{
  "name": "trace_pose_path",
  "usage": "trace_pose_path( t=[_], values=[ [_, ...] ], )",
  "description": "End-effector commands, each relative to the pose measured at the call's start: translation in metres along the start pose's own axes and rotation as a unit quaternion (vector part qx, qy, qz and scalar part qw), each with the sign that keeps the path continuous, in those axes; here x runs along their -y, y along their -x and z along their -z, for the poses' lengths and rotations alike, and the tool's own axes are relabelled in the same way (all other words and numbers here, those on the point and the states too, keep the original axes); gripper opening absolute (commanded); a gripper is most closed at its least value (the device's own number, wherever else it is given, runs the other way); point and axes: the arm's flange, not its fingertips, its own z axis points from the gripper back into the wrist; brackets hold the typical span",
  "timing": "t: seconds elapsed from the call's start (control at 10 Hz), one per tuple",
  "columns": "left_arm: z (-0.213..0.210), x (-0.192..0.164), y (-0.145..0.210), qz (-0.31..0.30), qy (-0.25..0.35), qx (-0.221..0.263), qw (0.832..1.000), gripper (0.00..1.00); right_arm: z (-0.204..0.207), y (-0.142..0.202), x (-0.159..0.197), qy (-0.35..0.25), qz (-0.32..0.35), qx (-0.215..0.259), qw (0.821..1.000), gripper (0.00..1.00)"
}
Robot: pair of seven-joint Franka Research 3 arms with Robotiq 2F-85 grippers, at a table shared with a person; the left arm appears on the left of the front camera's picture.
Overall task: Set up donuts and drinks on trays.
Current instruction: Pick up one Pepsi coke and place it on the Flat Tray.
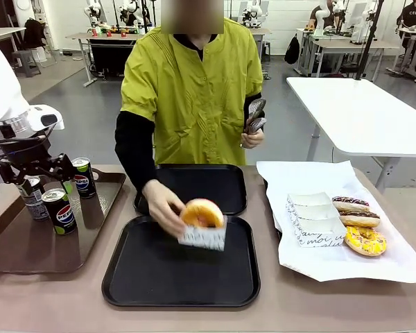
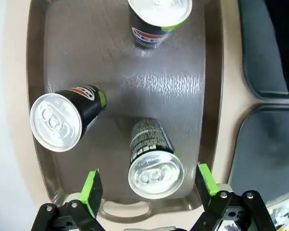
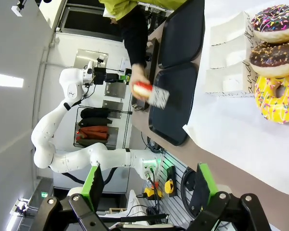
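Landmark: near black tray point(image 1: 180, 277), on the tabletop.

1. My left pincer point(image 2: 148, 185): spread wide, empty, hanging over one Pepsi can point(image 2: 155, 166).
2. Cans, three point(image 1: 59, 210): all upright on the brown tray point(image 1: 14, 250), left of the landmark. None delivered.
3. My right pincer point(image 3: 148, 183): spread, empty, off to the landmark's right, looking across the white paper sheet point(image 1: 333, 260).
4. Boxed donut point(image 1: 202, 214): in the person's hand point(image 1: 163, 205), over the landmark's far edge.
5. Far black tray point(image 1: 208, 184): just behind the landmark, no donut or can on it yet.
6. Loose donuts, three point(image 1: 359, 218), beside the empty white boxes point(image 1: 312, 218): on the sheet, right of the landmark.

Progress, by my reckoning: early. The first donut is arriving, no drink is placed, and the second tray is wholly unserved. My likely next job is to pinch that can and carry it right.
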Motion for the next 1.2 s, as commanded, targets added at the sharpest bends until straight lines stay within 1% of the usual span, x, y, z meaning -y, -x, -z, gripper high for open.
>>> trace_pose_path(
  t=[0.0,0.3,0.5,0.7,1.0,1.1],
  values=[
    [0.004,0.009,-0.011,-0.031,-0.015,0.010,0.999,1.00,0.000,-0.003,0.001,-0.011,-0.011,0.008,1.000,1.00],
    [0.014,0.008,-0.005,-0.040,-0.020,0.004,0.999,1.00,0.000,-0.003,0.001,-0.011,-0.011,0.008,1.000,1.00],
    [0.020,0.008,-0.011,-0.024,-0.032,-0.012,0.999,1.00,0.000,-0.003,0.001,-0.011,-0.011,0.008,1.000,1.00],
    [0.030,0.003,-0.008,-0.023,-0.027,-0.019,0.999,1.00,0.000,-0.003,0.001,-0.011,-0.011,0.008,1.000,1.00],
    [0.042,0.007,-0.015,-0.014,-0.027,-0.027,0.999,1.00,0.000,-0.003,0.001,-0.011,-0.011,0.008,1.000,1.00],
    [0.045,0.007,-0.012,-0.014,-0.029,-0.029,0.999,1.00,0.000,-0.003,0.001,-0.011,-0.011,0.008,1.000,1.00]
  ],
)
